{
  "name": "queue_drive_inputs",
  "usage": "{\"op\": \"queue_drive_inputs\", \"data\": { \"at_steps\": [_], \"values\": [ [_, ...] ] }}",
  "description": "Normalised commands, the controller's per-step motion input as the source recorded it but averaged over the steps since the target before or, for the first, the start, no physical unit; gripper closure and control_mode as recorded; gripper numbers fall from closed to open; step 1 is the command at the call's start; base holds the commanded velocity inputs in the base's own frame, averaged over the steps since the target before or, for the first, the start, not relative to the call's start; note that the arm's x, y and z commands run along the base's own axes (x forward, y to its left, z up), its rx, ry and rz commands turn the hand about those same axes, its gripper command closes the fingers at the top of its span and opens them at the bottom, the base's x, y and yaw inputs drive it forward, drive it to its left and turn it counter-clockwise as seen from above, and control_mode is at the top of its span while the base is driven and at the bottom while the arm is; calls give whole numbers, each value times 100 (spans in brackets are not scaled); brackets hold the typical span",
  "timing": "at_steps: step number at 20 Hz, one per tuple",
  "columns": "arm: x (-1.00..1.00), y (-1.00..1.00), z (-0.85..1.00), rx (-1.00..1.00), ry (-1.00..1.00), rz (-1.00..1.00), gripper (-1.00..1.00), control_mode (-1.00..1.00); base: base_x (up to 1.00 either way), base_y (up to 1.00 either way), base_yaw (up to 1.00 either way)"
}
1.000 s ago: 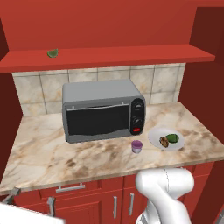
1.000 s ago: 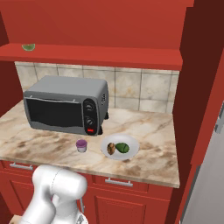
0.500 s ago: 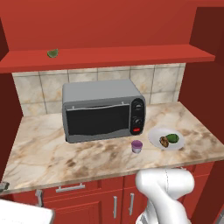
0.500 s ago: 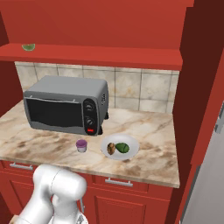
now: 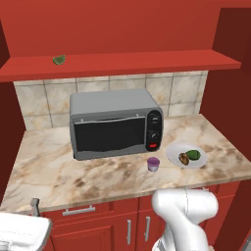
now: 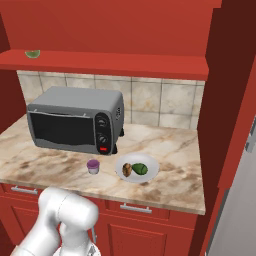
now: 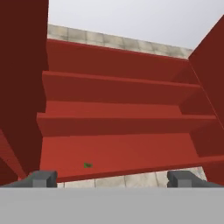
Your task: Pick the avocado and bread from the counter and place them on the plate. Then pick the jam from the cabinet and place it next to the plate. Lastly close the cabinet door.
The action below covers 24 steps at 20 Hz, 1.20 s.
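Cabinet (image 7: 118,131): we look up into its open red shelves in the hand view.
Counter (image 5: 59,171): marble top, carrying everything below.
Toaster oven (image 5: 115,122): grey, against the tiles.
Plate (image 5: 172,153): we see it right of the oven, holding avocado (image 5: 193,155) and bread (image 5: 184,158) side by side.
Jam (image 5: 153,164): standing on the counter just left of the plate.
Green wedge (image 5: 59,60): on the cabinet's lowest shelf.
Gripper (image 7: 111,178): fingertips spread wide, nothing between them.
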Motion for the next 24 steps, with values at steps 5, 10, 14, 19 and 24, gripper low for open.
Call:
{"op": "queue_drive_inputs", "data": {
  "at_steps": [5,10,14,19,24],
  "values": [
    [34,36,-4,-2,0,6,-100,-100,0,0,0],
    [24,52,-14,-6,0,5,-100,-100,0,0,0],
    [24,57,-14,-7,0,5,-100,-100,0,0,0],
    [15,51,-12,-3,0,5,-100,-100,0,0,0],
    [8,47,-8,0,0,4,-100,-100,0,0,0]
  ]
}}
